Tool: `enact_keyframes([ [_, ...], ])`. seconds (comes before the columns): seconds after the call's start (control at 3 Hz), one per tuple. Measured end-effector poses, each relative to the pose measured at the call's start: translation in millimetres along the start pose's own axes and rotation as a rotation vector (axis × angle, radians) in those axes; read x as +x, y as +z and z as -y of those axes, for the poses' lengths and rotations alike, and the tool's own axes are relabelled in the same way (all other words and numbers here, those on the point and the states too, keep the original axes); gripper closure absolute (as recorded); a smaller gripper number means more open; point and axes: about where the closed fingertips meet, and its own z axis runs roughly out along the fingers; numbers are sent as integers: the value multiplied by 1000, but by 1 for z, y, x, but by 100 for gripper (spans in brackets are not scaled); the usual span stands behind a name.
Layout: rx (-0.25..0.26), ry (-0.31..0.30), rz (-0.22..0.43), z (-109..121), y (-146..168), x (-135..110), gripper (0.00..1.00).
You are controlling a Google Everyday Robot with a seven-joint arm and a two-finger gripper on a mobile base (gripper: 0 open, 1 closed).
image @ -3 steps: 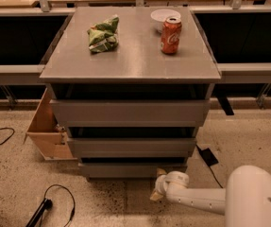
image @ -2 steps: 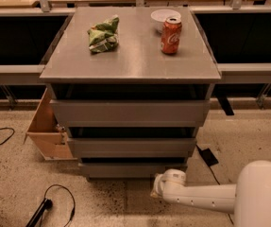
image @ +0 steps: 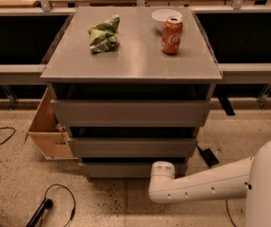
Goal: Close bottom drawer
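Observation:
The grey cabinet has three drawers. The bottom drawer (image: 121, 169) is the lowest and narrowest, with a plain front just above the floor. My white arm reaches in from the lower right, and my gripper (image: 162, 170) is in front of the right part of the bottom drawer, raised and not touching it. The wrist hides the fingertips. The middle drawer (image: 132, 147) and the tall top drawer (image: 130, 112) sit above it.
On the cabinet top (image: 130, 60) lie a green chip bag (image: 104, 33), a red soda can (image: 172, 35) and a white bowl (image: 165, 17). A cardboard box (image: 50, 134) stands at the cabinet's left. Black cables (image: 55, 202) lie on the floor.
My arm has moved up and toward the cabinet; the gripper rose in front of the drawer, without reaching its front panel.

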Motion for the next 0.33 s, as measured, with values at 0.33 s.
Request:
enact_keyframes([
  [0.33,2,7,-163,-31,-74,3,100],
])
